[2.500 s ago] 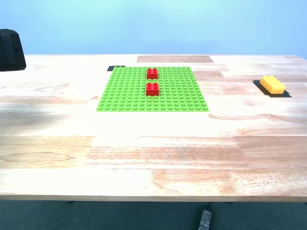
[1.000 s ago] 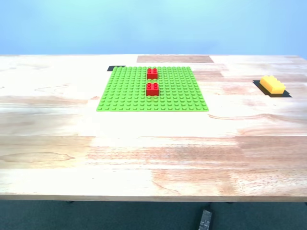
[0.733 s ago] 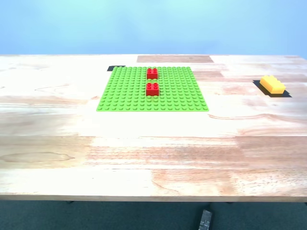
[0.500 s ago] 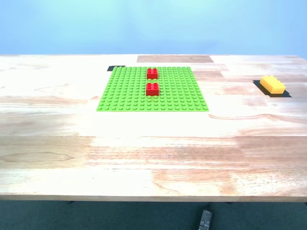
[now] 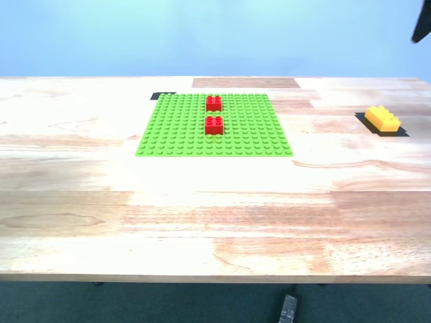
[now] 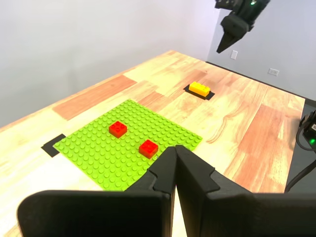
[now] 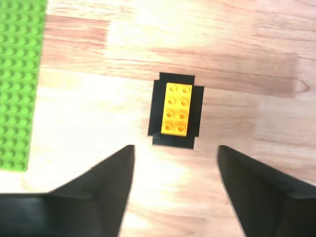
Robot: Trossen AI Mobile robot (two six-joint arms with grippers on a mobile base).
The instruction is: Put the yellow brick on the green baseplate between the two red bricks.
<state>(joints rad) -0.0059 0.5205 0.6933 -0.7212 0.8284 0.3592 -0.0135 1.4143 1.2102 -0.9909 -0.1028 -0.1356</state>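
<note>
Yellow brick (image 7: 177, 109) sits on a black patch (image 7: 174, 140) on the worktop (image 5: 215, 215), well off to the exterior view's right of the green baseplate (image 5: 175, 131). Two red bricks (image 5: 214, 114) are on the plate, a small gap between them. My second gripper (image 7: 175, 163) hangs above the brick, jaws wide apart, nothing held. My first gripper (image 6: 175, 153): jaws together, empty, high over the plate's near side.

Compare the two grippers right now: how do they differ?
My first gripper is shut, jaws pressed together; my second gripper is open. The first looks across the baseplate; the second hangs above the yellow brick. Both are black and hold nothing.
</note>
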